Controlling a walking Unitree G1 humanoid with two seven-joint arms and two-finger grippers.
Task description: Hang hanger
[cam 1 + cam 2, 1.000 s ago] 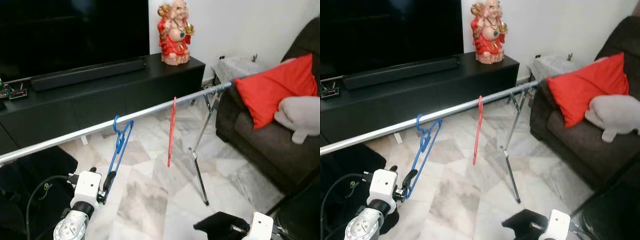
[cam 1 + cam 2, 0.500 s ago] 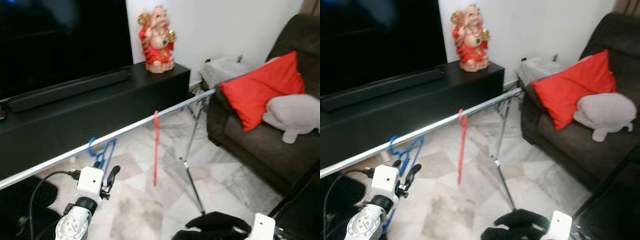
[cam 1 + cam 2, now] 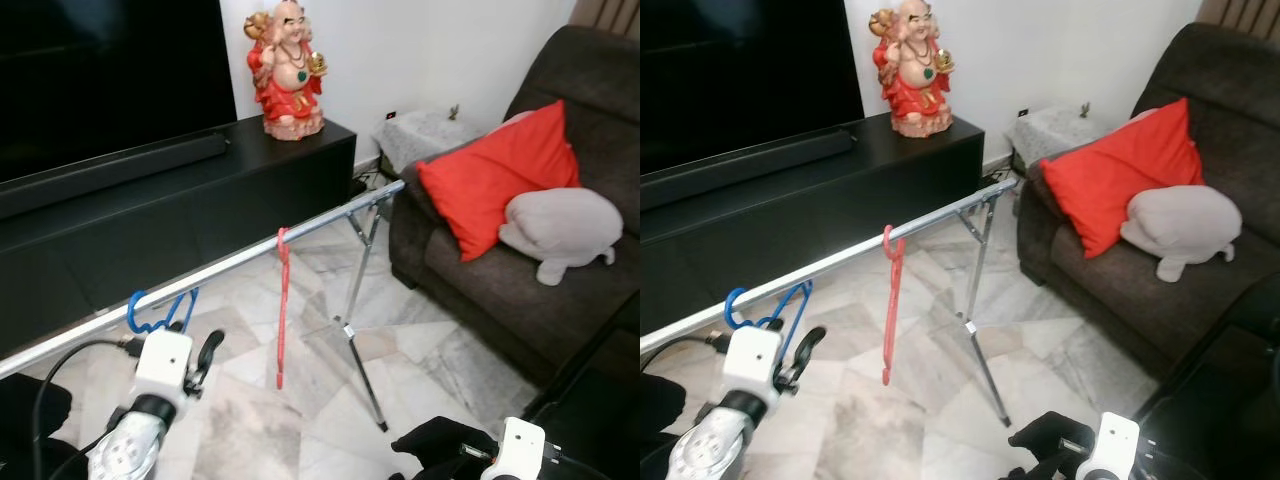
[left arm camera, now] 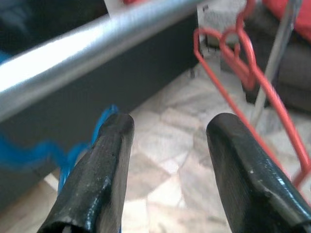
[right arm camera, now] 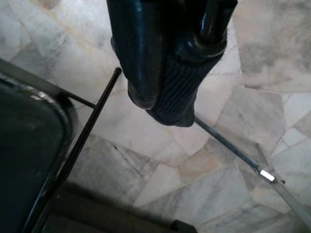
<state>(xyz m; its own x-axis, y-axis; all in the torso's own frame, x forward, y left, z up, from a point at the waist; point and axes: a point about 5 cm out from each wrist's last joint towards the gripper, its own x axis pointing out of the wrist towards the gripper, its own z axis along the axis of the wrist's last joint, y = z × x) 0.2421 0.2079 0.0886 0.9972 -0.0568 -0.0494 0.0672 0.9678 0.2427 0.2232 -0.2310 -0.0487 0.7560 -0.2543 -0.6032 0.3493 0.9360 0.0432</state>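
Blue hanger hooked over a long silver rail, near the rail's lower end, with a red hanger further along the same bar. Left gripper just beside the blue hanger, below the rail, its two black fingers spread apart and holding nothing. Right gripper low over the marble floor, fingers pressed together around a dark ribbed fabric piece.
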